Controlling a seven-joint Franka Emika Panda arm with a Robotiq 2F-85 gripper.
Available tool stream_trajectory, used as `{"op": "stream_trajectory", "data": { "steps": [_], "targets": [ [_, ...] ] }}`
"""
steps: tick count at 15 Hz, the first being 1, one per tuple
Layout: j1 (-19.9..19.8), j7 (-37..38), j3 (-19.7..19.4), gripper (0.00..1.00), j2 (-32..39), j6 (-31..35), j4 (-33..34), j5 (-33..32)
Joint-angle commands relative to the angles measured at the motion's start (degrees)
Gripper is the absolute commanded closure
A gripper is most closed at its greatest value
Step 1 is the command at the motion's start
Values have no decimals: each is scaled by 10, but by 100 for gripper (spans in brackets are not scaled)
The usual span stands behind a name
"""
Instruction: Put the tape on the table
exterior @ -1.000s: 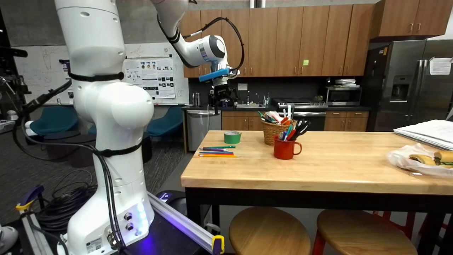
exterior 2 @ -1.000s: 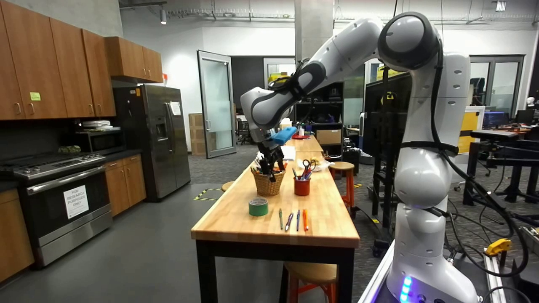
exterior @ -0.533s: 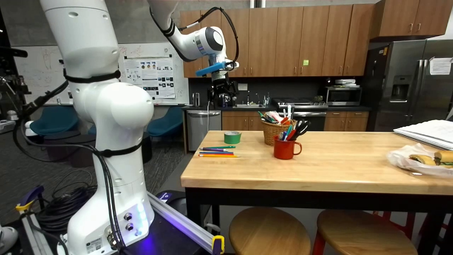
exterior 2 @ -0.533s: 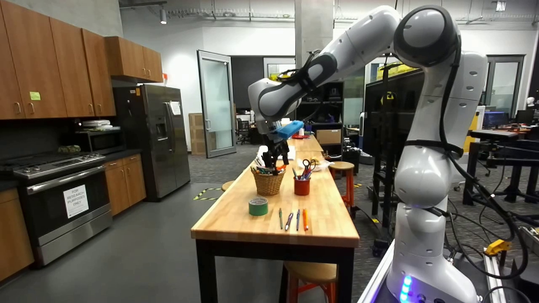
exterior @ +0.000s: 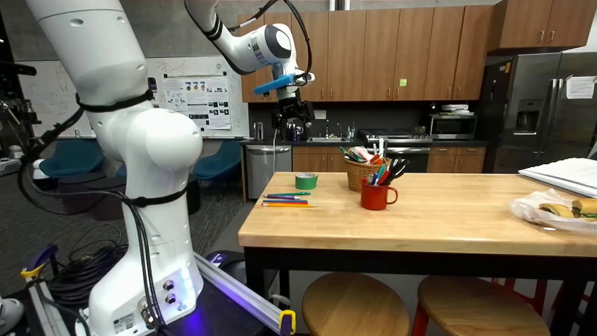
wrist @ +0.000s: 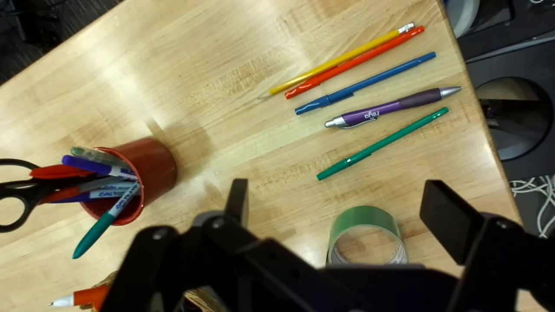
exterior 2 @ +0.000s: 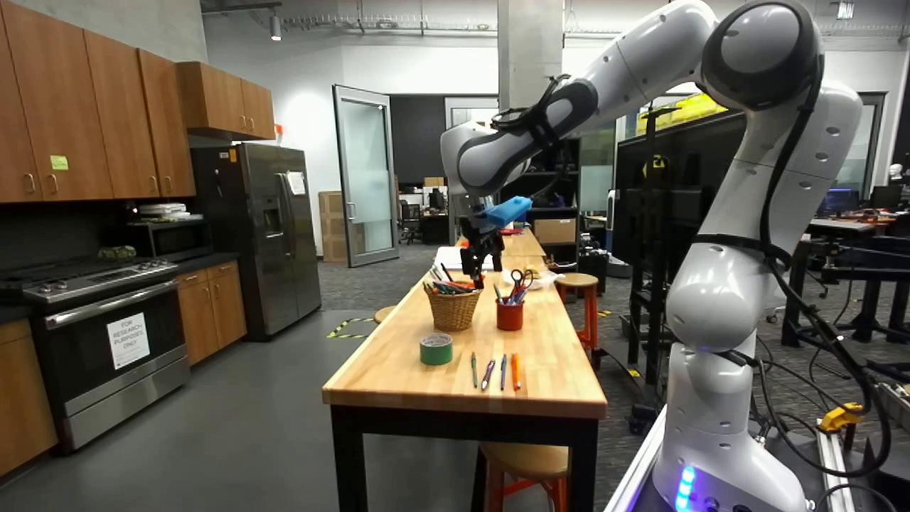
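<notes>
The tape is a green roll lying flat on the wooden table (exterior: pixel 443 214), near its end. The tape shows in both exterior views (exterior: pixel 306 182) (exterior 2: pixel 436 353) and in the wrist view (wrist: pixel 364 218). My gripper (exterior: pixel 294 127) is high above the table, well above the tape. In an exterior view the gripper (exterior 2: pixel 488 276) appears above and behind the basket. In the wrist view the gripper's fingers (wrist: pixel 340 204) are wide apart with nothing between them. The tape appears between the fingers there, but down on the table. Its lower edge is hidden by the gripper body.
A wicker basket (exterior 2: pixel 453 311) of pens and a red mug (exterior: pixel 374 198) with scissors stand near the tape. Several pens, including a purple pen (wrist: pixel 390 107), lie beside it. A wrapped sandwich (exterior: pixel 557 211) and a notebook (exterior: pixel 566 171) lie farther along. Stools stand under the table.
My gripper has risen and drawn back toward the robot's base, away from above the basket. The fingers stay apart. The tape, pens, mug and basket have not moved.
</notes>
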Motion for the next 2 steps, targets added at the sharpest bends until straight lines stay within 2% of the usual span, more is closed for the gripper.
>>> {"op": "stream_trajectory", "data": {
  "steps": [1, 2],
  "targets": [
    [-3, -5, 1, 0, -6, -1, -4, 2],
    [-4, -8, 0, 0, -11, 0, -8, 2]
  ]
}}
